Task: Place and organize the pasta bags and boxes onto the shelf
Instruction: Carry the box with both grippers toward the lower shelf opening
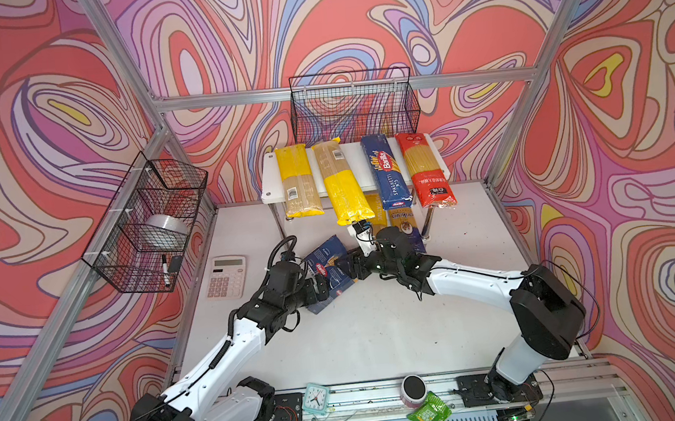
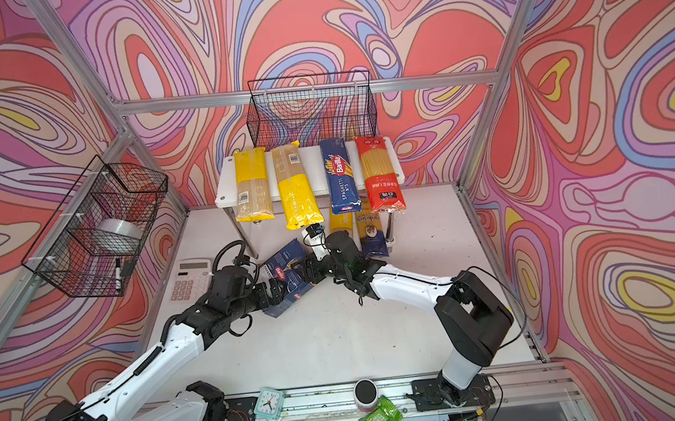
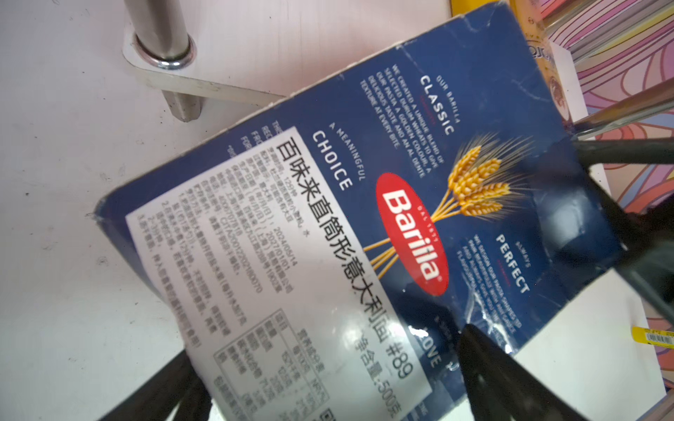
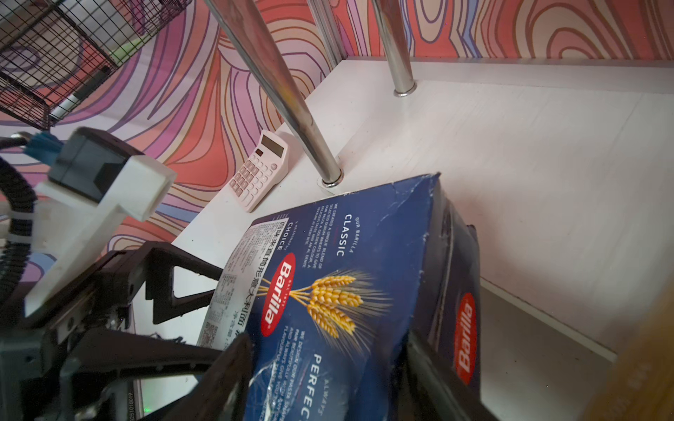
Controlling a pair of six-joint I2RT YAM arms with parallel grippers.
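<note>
Two pincers are at one navy Barilla carton, which is hanging tilted above the surface, just near of the shelf. The left pincer is wide open at its near end; the right pincer is apparently clamping its far-right end. A handover is likely proceeding: one arm is open while the other is sliding the carton onto the lower board, avoiding the chrome leg.

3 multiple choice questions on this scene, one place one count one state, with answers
1. Where is the calculator? A) on the table, left of the shelf B) on the shelf's top C) in a gripper
2. How many pasta packs lie on the shelf's top? A) two B) four C) six
3. The right gripper is A) open B) shut on the navy Barilla carton C) out of view
1A, seen on the table; 2B, two yellow-and-clear bags, blue spaghetti box, red bag; 3B, it clamps the carton.
</note>
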